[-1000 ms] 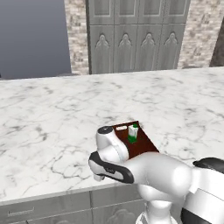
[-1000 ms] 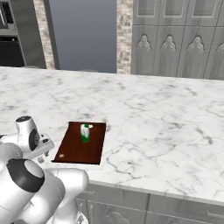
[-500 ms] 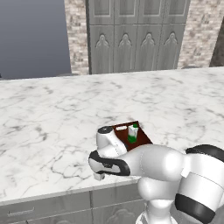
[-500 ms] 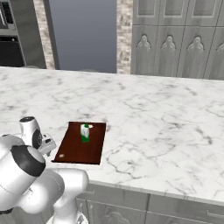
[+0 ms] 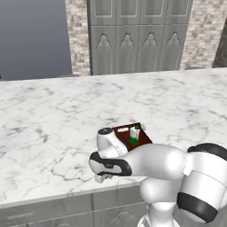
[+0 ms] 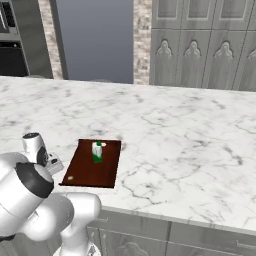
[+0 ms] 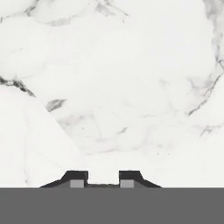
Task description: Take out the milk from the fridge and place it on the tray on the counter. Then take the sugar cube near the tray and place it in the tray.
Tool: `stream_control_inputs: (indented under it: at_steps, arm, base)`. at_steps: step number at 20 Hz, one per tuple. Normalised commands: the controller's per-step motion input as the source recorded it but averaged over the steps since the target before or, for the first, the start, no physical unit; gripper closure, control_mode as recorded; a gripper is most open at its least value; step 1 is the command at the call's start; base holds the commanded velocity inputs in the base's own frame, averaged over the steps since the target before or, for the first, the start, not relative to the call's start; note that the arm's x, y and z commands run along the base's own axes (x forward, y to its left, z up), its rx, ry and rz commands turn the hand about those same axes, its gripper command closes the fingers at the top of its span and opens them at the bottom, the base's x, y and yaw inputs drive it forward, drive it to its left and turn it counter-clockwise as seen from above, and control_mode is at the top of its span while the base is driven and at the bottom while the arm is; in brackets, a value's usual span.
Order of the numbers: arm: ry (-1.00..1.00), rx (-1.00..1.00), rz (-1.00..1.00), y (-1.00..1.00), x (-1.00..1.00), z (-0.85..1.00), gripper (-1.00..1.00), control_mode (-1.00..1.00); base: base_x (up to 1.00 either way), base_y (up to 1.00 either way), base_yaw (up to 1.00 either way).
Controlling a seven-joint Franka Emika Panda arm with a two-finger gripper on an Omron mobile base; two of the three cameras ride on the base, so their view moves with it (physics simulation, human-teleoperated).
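Observation:
The milk [image 5: 134, 134] [image 6: 97, 151], a small white carton with a green top, stands upright on the dark reddish-brown tray [image 5: 144, 138] [image 6: 90, 173] on the marble counter [image 5: 53, 115] [image 6: 175, 140]. My gripper [image 5: 101, 178] [image 7: 102, 179] points down at the counter just left of the tray, close to the front edge. In the hand view its two dark tips stand close together, and a small white block, the sugar cube [image 7: 103, 176], fills the gap between them. The cube blends with the marble. The fridge [image 5: 35, 40] [image 6: 95, 40] is not in view.
Grey ornate-panelled cabinets [image 5: 137, 35] [image 6: 205, 45] line the back wall. A dark oven front [image 6: 11, 45] stands at the far left. The counter's front edge [image 5: 53, 197] runs right below my hand.
My fingers have drawn together from wide open. The arm's elbow has swung forward and up while the hand stayed by the tray. Milk and tray have not moved.

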Motion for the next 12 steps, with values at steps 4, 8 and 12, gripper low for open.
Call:
stream_control_inputs:
  at_steps: [4,8,12]
  arm:
    - [-0.04,0.0,-0.01,-0.43,0.0,-0.01,1.0,-1.0]
    - [-0.08,0.0,-0.01,-0.1,0.0,-0.03,1.0,-1.0]
    - [-0.01,0.0,-0.03,0.04,0.0,0.39,1.0,-1.0]
  base:
    - [0.0,0.0,0.0]
    - [0.0,0.0,0.0]
    - [0.0,0.0,0.0]
